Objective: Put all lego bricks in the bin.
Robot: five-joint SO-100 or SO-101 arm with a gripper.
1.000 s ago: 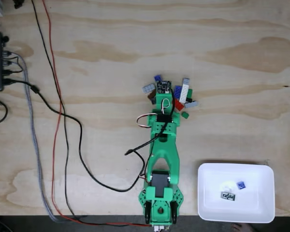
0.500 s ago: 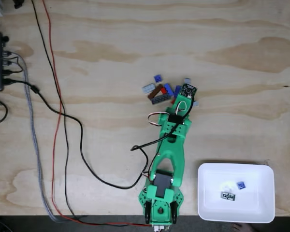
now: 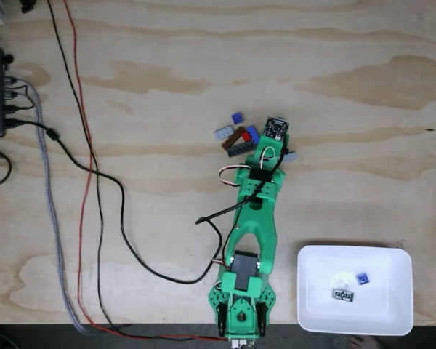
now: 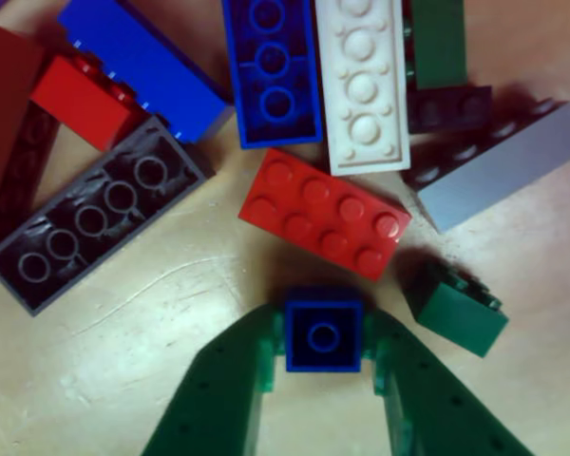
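In the other view, our green two-finger gripper (image 4: 323,334) is closed down to the width of a small square blue lego brick (image 4: 323,333), held between its fingers hollow side up. Just beyond it lies a red studded plastic brick (image 4: 324,213), long axis running left to lower right. The shallow white rectangular bin (image 3: 392,316) sits near right in the fixed view.

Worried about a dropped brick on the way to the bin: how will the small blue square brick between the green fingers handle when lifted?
The small blue square brick looks like stiff plastic, so it probably won't deform. The gripper touches its flat sides, so it could slip if the plastic is smooth. Being tiny, it is likely light.
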